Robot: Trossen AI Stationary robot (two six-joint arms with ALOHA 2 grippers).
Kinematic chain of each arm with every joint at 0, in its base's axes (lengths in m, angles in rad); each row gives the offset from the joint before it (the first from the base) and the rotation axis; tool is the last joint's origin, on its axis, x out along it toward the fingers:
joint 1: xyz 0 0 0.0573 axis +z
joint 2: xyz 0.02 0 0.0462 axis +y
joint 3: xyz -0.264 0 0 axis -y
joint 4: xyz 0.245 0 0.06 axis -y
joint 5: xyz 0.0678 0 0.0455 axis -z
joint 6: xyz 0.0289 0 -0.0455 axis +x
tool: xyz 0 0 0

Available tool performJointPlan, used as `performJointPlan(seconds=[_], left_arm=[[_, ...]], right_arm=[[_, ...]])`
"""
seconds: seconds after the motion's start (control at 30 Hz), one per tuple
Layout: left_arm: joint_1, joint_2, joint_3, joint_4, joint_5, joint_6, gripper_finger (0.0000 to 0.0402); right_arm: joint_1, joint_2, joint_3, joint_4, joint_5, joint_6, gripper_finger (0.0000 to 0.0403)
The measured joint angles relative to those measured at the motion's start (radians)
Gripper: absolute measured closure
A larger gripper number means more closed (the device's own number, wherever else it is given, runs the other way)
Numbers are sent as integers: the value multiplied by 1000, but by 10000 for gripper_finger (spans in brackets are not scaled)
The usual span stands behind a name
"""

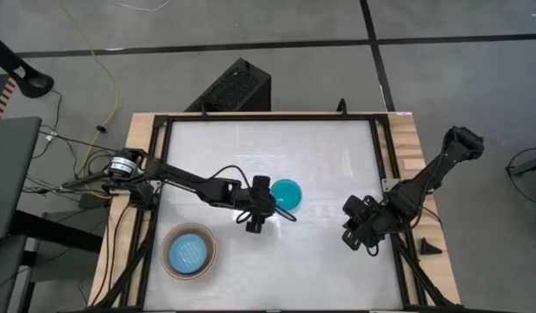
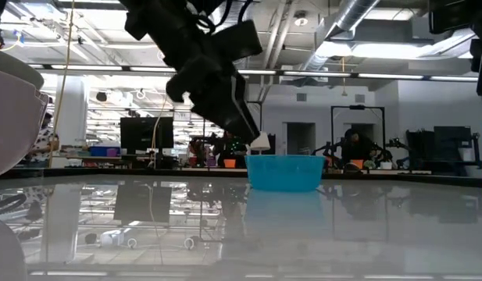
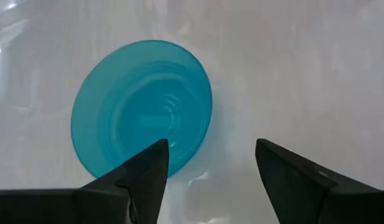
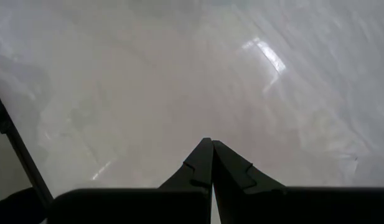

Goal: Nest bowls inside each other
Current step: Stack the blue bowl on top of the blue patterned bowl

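Note:
The smallest teal bowl [image 1: 287,193] [image 3: 142,106] stands upright on its base near the middle of the white table, seen from the side in the low view [image 2: 285,172]. My left gripper [image 1: 266,207] [image 3: 210,155] is open just on its left, slanting down toward it. One fingertip [image 3: 157,155] stands over the bowl's near rim, the other [image 3: 269,155] over bare table. A light blue bowl [image 1: 191,250] sits inside a grey-beige bowl [image 1: 168,261] at the near left. My right gripper [image 1: 354,230] [image 4: 211,152] is shut over the table's right part, holding nothing.
A black frame [image 1: 385,174] runs round the white tabletop [image 1: 320,156]. A pale curved bowl wall [image 2: 10,117] fills the low view's left edge. Bare table lies between the teal bowl and my right gripper.

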Motion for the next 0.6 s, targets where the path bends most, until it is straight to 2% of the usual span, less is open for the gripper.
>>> performJointPlan(seconds=[0.3,0.53,0.6], left_arm=[[14,72,7,48,-20,163,171],[18,124,53,14,-45,229,177],[23,132,68,-43,-47,246,183]], right_arm=[[-4,0,0,2,0,-1,372],[-4,1,1,27,0,1,372],[-5,2,1,32,0,1,372]])
